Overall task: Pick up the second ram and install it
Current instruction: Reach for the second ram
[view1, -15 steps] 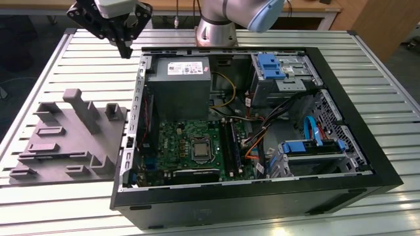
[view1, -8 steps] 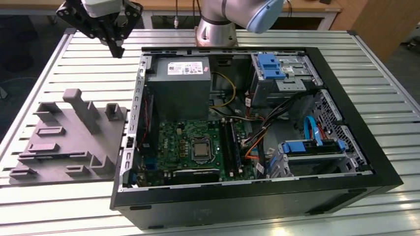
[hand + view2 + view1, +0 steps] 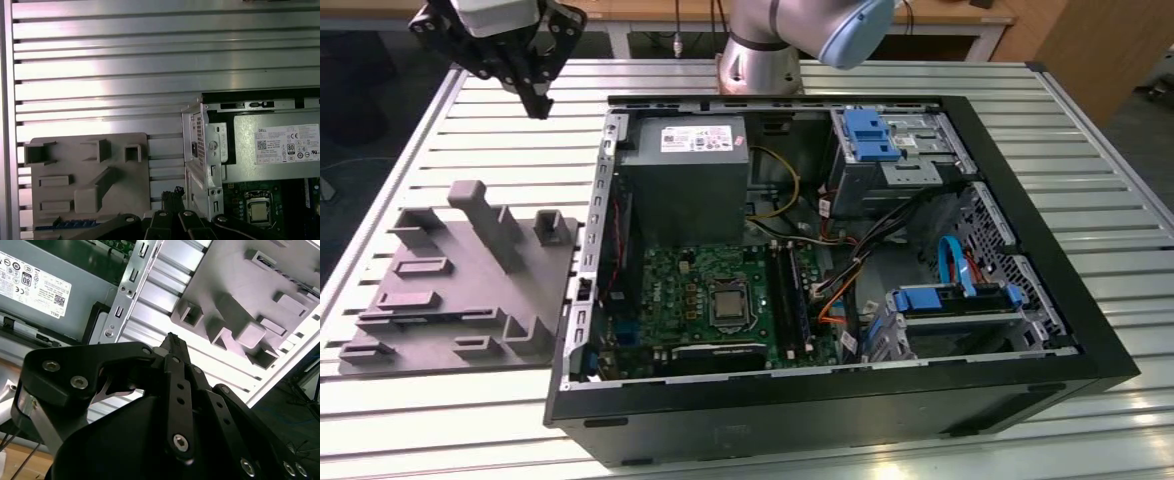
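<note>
Hovering gripper (image 3: 536, 106), second ram (image 3: 65, 223) seemingly lying apart on grey holder (image 3: 467, 270)

Gripper (image 3: 536, 106) aloft, jaws together.

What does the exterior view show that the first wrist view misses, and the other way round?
The exterior view adds the robot's arm base, bright blue drive brackets and the cables inside the computer case. The first wrist view adds a thin blue strip on the grey holder, perhaps the second ram. Both share the claw, that holder, the power supply and the processor socket.
</note>
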### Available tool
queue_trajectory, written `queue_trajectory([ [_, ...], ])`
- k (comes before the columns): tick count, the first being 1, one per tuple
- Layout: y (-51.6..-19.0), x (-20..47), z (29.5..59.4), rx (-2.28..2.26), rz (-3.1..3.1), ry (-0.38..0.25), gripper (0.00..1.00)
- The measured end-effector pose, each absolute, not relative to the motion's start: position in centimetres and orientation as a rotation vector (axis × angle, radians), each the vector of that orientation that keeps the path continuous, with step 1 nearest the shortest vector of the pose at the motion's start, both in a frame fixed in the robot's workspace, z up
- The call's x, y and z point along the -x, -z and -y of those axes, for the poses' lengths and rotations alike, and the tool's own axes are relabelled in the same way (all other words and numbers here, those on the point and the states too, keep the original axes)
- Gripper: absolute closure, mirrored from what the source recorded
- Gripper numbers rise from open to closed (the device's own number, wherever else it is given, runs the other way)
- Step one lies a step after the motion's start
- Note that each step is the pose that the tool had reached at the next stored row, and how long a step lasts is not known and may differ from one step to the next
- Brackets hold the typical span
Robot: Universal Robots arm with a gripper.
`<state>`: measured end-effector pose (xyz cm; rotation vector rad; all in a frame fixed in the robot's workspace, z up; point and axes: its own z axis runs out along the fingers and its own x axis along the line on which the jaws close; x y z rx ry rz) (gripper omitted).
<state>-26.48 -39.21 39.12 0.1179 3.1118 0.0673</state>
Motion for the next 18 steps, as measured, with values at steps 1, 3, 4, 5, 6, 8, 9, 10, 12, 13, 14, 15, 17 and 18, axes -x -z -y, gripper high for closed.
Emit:
queue_trajectory([
  [1,-39.1,26.6,39.2,-0.118,-3.112,-0.067,0.9],
  [3,-39.0,27.0,39.2,-0.118,-3.112,-0.067,0.9],
  [4,-39.0,27.1,39.2,-0.118,-3.112,-0.067,0.9],
  [5,-39.0,27.3,39.2,-0.118,-3.112,-0.067,0.9],
  [6,-39.0,27.5,39.2,-0.118,-3.112,-0.067,0.9],
  [8,-38.9,27.9,39.2,-0.118,-3.112,-0.067,0.9],
  [9,-38.9,28.1,39.2,-0.118,-3.112,-0.067,0.9],
  [10,-38.9,28.3,39.2,-0.118,-3.112,-0.067,0.9],
  [12,-38.9,28.6,39.2,-0.118,-3.112,-0.067,0.9],
  [13,-38.8,28.8,39.2,-0.118,-3.112,-0.067,0.9],
  [14,-38.8,29.0,39.2,-0.118,-3.112,-0.067,0.9],
  [15,-38.8,29.2,39.2,-0.118,-3.112,-0.067,0.9],
  [17,-38.8,29.6,39.2,-0.118,-3.112,-0.067,0.9],
  [18,-38.7,29.8,39.2,-0.118,-3.112,-0.067,0.9],
])
